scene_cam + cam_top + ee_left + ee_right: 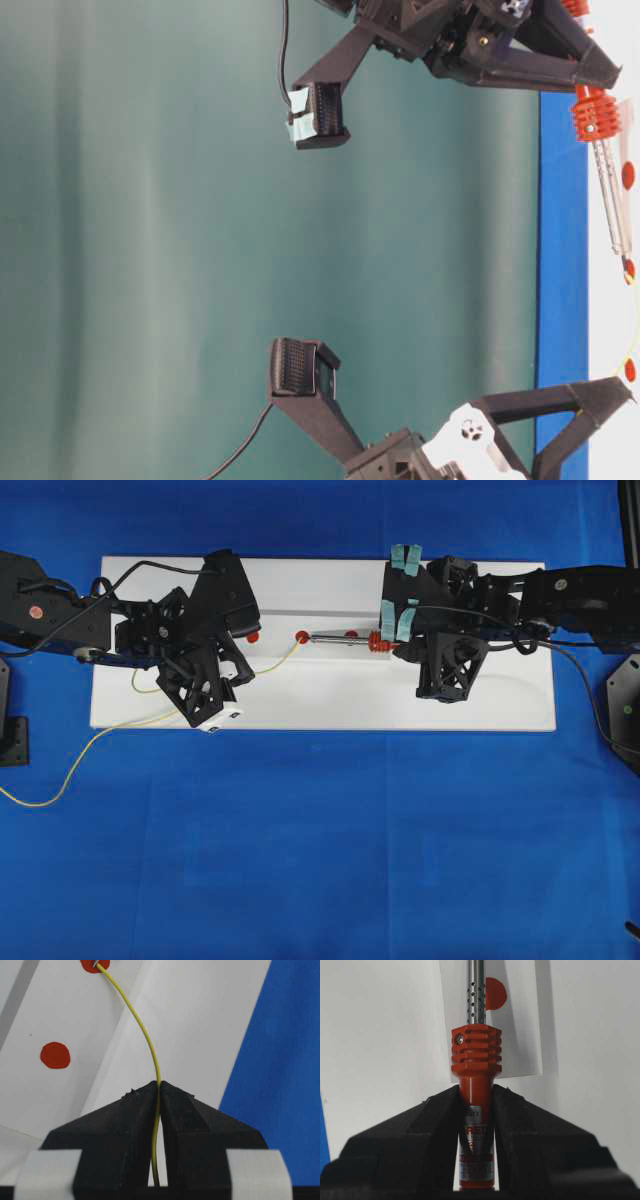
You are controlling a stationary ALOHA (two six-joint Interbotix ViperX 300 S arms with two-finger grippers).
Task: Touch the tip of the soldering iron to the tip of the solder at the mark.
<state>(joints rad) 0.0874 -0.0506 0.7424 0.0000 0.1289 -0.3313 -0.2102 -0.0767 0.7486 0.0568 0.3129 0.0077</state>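
Note:
The soldering iron (350, 638) slants down over the white board (480, 705), its red-orange collar (476, 1050) just beyond my right gripper (476, 1095), which is shut on the handle. Its silver shaft (478, 990) points left to the middle red mark (302, 637). My left gripper (159, 1085) is shut on the thin yellow solder (145, 1035). The solder curves up to that mark (89, 965), where its tip meets a grey metal point. In the table-level view the iron's tip (628, 262) sits at the mark.
Two more red dots (252, 637) (351, 634) flank the mark. The solder's loose tail (60, 780) trails off the board onto the blue cloth at the left. The iron's black cord (575, 670) runs off to the right.

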